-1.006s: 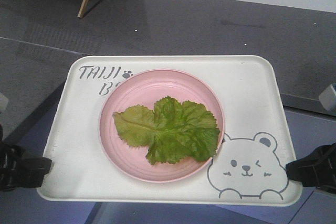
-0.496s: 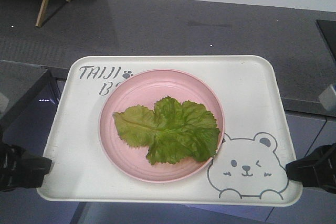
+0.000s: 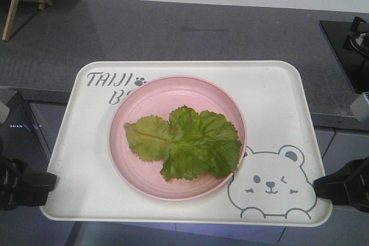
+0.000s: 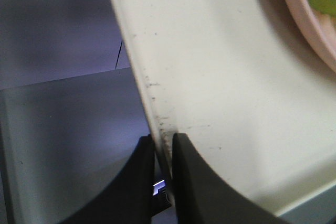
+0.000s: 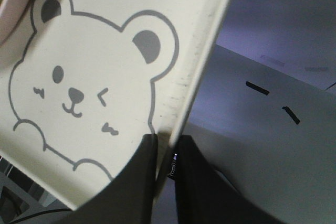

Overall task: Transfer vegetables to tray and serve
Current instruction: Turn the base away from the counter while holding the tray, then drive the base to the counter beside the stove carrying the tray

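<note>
Front view: a single crinkly green lettuce leaf [image 3: 187, 142] with a pale rib lies flat in a round pink plate [image 3: 144, 99], which sits on the cream-white tray [image 3: 277, 102]. Grey lettering [image 3: 109, 79] reads "TAIJI" beside a paw print [image 3: 140, 80]; the line below starts with "B" and runs under the plate. A winking bear [image 3: 271, 185] is drawn at the near right corner. A grey desk [image 3: 173, 33] lies behind.

Left wrist view: the left hand [image 4: 164, 148] is clenched on the tray's rim.

Right wrist view: the right hand [image 5: 167, 148] pinches the rim beside the bear.
</note>
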